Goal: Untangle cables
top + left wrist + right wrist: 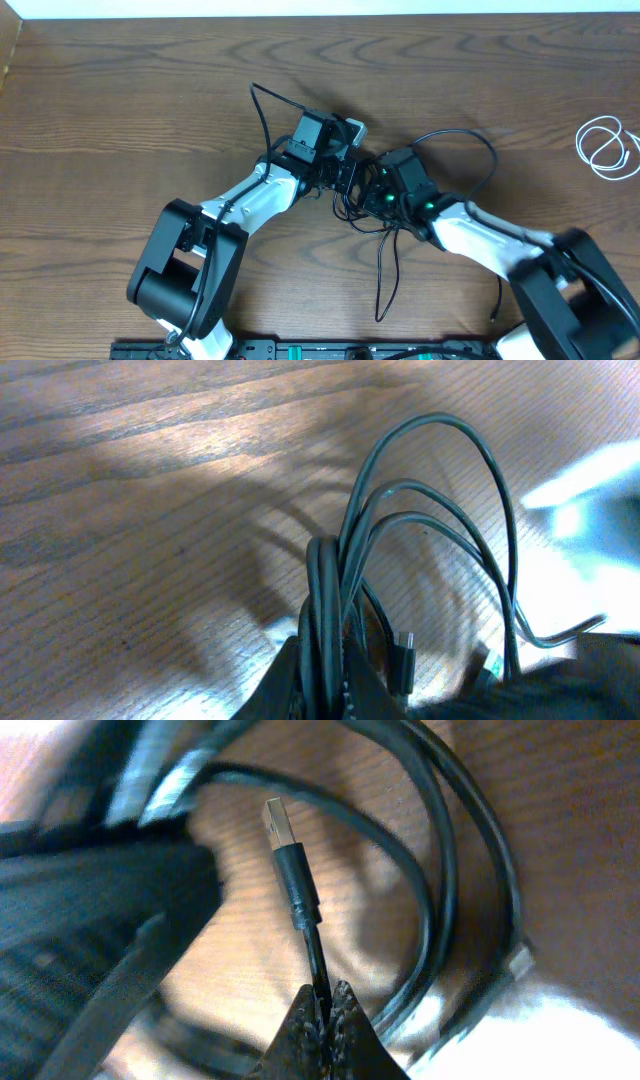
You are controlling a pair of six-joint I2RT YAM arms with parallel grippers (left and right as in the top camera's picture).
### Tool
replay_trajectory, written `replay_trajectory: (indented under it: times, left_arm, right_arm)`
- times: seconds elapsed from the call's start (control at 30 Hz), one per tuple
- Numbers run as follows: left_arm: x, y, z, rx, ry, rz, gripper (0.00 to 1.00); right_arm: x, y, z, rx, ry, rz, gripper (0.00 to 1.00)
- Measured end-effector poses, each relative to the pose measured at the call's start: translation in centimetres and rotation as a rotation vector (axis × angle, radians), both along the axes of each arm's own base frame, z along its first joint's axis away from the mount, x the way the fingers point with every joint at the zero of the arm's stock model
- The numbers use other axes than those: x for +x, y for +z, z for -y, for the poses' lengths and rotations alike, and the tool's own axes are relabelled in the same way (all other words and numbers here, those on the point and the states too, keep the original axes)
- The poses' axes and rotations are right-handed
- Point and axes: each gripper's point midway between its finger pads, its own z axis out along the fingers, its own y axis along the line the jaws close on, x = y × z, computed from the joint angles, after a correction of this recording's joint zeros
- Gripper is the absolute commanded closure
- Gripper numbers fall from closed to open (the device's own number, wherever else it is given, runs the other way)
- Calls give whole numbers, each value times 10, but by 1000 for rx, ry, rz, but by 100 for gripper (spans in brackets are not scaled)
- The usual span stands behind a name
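Overhead, mid-table, our left gripper [322, 660] clenched loops of the black cable [322, 590]; our right gripper [325, 1005] pinched it behind its plug [278, 820]. We judged slow, gentle separation best. The white cable [581, 142] lay well apart.

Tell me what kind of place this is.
Probably a robot lab or test bench: a left arm and a right arm work over a wooden table, holding a black cable, with a white cable coiled aside.
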Motion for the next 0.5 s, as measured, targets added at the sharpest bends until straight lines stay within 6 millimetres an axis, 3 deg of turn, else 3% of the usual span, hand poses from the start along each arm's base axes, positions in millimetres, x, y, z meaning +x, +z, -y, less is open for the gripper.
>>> replay_trajectory:
  times: [0.17,0.5]
  left_arm:
    - [1,0,0,-2,0,3,92]
    - [3,2,1,-24,44,-23,92]
  right_arm:
    - [-9,30,-1,1,31,53,99]
    - [-55,27,-19,-16,163,-35,99]
